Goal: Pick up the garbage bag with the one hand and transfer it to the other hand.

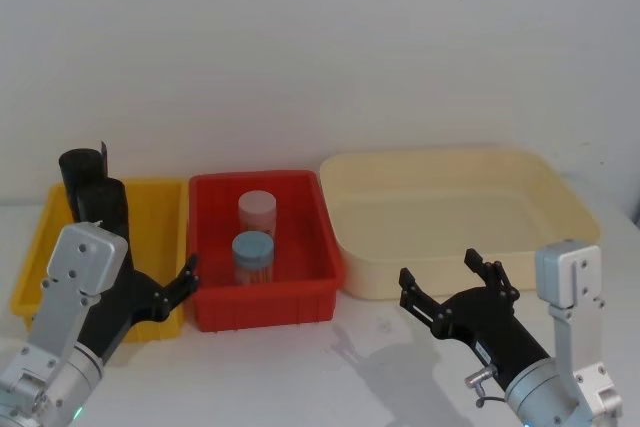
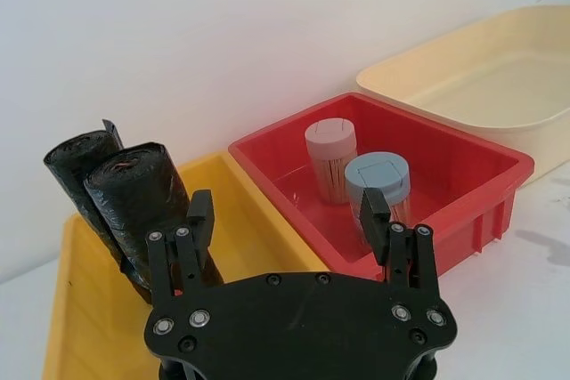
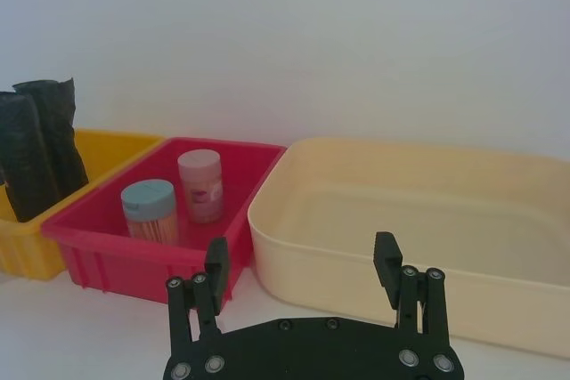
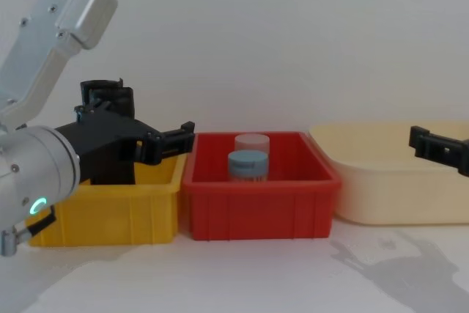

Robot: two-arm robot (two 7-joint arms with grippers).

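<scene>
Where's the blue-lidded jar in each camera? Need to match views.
Head view: blue-lidded jar in the red bin, centre, before the pink-lidded jar.
Left wrist view: jar in the red bin, nearer than the pink-lidded one.
Right wrist view: jar in that bin, nearer than the pink-lidded one.
Chest view: jar's lid above the red bin's front wall.
Shared landmark: the red bin, between yellow bin and cream tub.

This looks like a robot test room, a sort of lab. A bare white wall point(image 1: 320, 47) fills the top of the head view. Under it is a plain white table point(image 1: 330, 377) with plastic boxes in a row: a yellow bin point(image 1: 155, 227) left, a red bin point(image 1: 265, 307) in the middle, a cream tub point(image 1: 450, 217) right. The left gripper point(image 2: 287, 206) and right gripper point(image 1: 440, 272) poke in at the bottom corners.
</scene>
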